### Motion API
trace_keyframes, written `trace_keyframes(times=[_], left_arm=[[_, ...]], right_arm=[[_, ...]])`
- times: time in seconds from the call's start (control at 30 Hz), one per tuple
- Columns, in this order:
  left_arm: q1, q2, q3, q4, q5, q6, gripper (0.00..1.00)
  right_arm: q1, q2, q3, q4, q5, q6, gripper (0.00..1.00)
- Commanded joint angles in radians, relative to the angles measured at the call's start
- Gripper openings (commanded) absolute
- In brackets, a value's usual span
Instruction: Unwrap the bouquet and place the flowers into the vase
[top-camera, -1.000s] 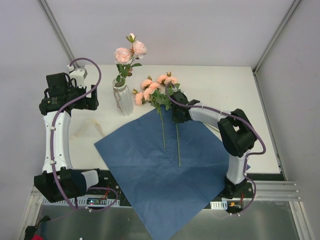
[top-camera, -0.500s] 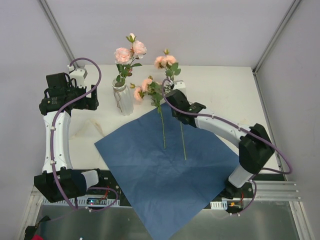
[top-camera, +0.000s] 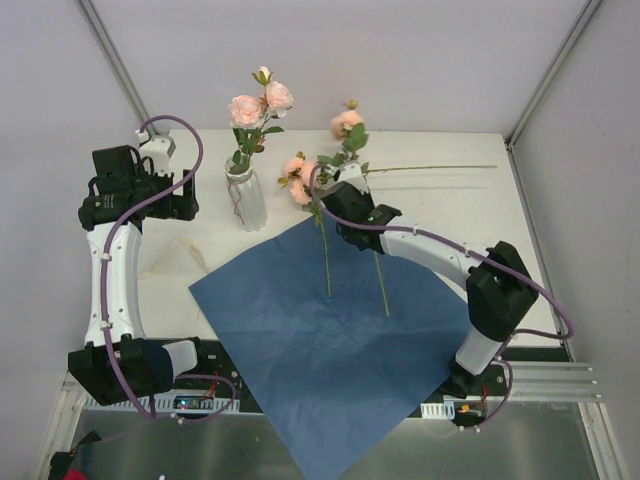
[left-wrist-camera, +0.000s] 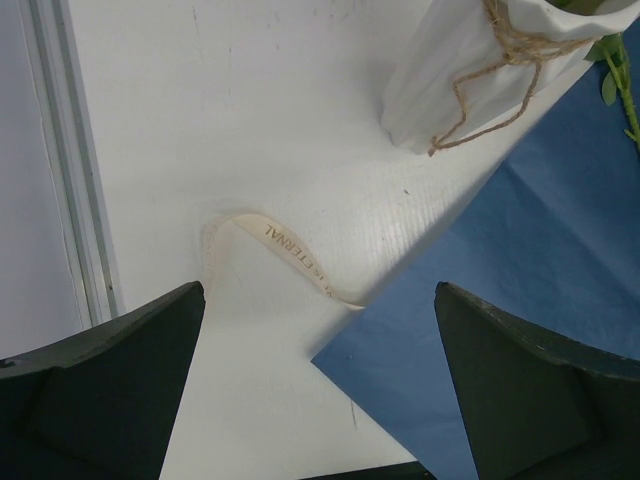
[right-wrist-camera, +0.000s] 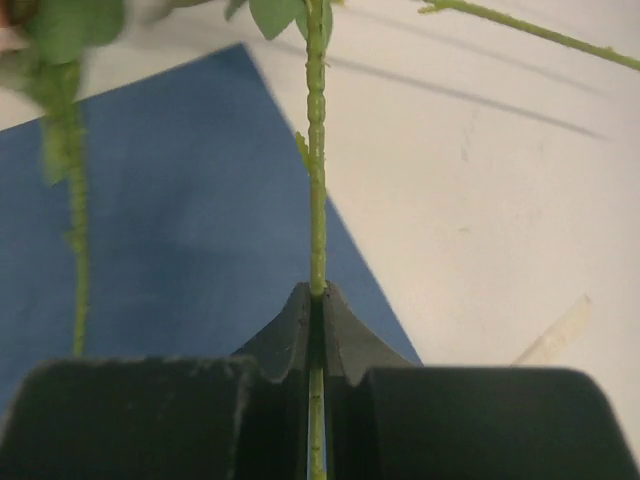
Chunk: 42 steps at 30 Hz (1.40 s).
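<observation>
Top external: worktop (top-camera: 470, 200) carries blue paper (top-camera: 330, 350); vase (top-camera: 247, 205) just off its far-left edge. Right tool (right-wrist-camera: 316, 305) clamped shut on one rose stem (right-wrist-camera: 317, 180), bloom up, tail over paper. Left tool (left-wrist-camera: 320, 390) wide open, empty. Lift until tail clears rim, go vertical, lower into mouth.

The vase (top-camera: 246, 200) is stood far left on the table (top-camera: 450, 210), with flowers (top-camera: 258, 105) set in it. The wrapping sheet (top-camera: 330, 350) is spread before it, to its right. A ribbon (left-wrist-camera: 290, 255) is laid left of the sheet. A loose stem (top-camera: 325, 260) is laid on the sheet's far part, and just right of it a held stem (right-wrist-camera: 317, 180) is clamped in the right gripper (right-wrist-camera: 317, 305).
</observation>
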Motion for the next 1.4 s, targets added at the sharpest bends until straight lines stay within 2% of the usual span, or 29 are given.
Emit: trace_keyframes(times=[0.0, 0.03, 0.07, 0.33, 0.5, 0.57, 0.67, 0.7, 0.73, 0.8, 0.9, 0.97, 1.07, 1.13, 1.17, 1.37], left_arm=[[0.006, -0.027, 0.001, -0.01, 0.026, 0.004, 0.99], [0.008, -0.026, -0.001, -0.01, 0.03, 0.002, 0.99], [0.006, -0.024, -0.002, -0.01, 0.03, 0.002, 0.99], [0.006, -0.039, -0.007, -0.013, 0.112, -0.005, 0.99], [0.006, -0.044, -0.002, -0.015, 0.112, -0.004, 0.99], [0.008, -0.046, 0.005, -0.015, 0.112, -0.004, 0.99], [0.006, -0.044, 0.019, -0.015, 0.106, -0.011, 0.99], [0.006, -0.043, 0.024, -0.015, 0.1, -0.021, 0.99], [0.008, -0.035, 0.034, -0.016, 0.096, -0.027, 0.99], [0.008, -0.029, 0.045, -0.016, 0.083, -0.045, 0.99], [0.008, -0.009, 0.07, -0.016, 0.073, -0.083, 0.99], [0.006, 0.005, 0.082, -0.016, 0.059, -0.102, 0.99], [0.009, 0.02, 0.093, -0.018, 0.034, -0.149, 0.99], [0.014, 0.039, 0.102, -0.016, 0.02, -0.171, 0.99], [0.02, 0.046, 0.108, -0.018, 0.014, -0.185, 0.99], [0.075, 0.112, 0.162, -0.048, 0.002, -0.226, 0.99]], right_arm=[[0.117, -0.097, -0.085, 0.187, -0.089, -0.192, 0.01], [0.129, -0.167, -0.116, 0.308, -0.152, -0.218, 0.01], [0.129, -0.185, -0.124, 0.326, -0.204, -0.198, 0.01], [0.079, -0.173, 0.059, 0.081, -0.203, -0.007, 0.01], [0.048, -0.191, 0.099, 0.053, -0.105, 0.001, 0.01], [0.044, -0.24, 0.081, 0.109, -0.05, -0.035, 0.01], [0.053, -0.37, -0.019, 0.382, -0.057, -0.152, 0.01], [0.054, -0.424, -0.038, 0.565, -0.079, -0.189, 0.01], [0.059, -0.441, -0.044, 0.636, -0.1, -0.253, 0.01], [0.063, -0.459, -0.035, 0.811, -0.241, -0.31, 0.01], [0.065, -0.43, 0.025, 0.968, -0.462, -0.352, 0.01], [0.073, -0.41, 0.063, 1.013, -0.609, -0.352, 0.01], [0.105, -0.343, 0.172, 1.063, -0.745, -0.352, 0.01], [0.123, -0.282, 0.253, 1.079, -0.775, -0.349, 0.01], [0.143, -0.259, 0.281, 1.084, -0.848, -0.347, 0.01], [0.198, -0.039, 0.533, 1.096, -0.944, -0.341, 0.01]])
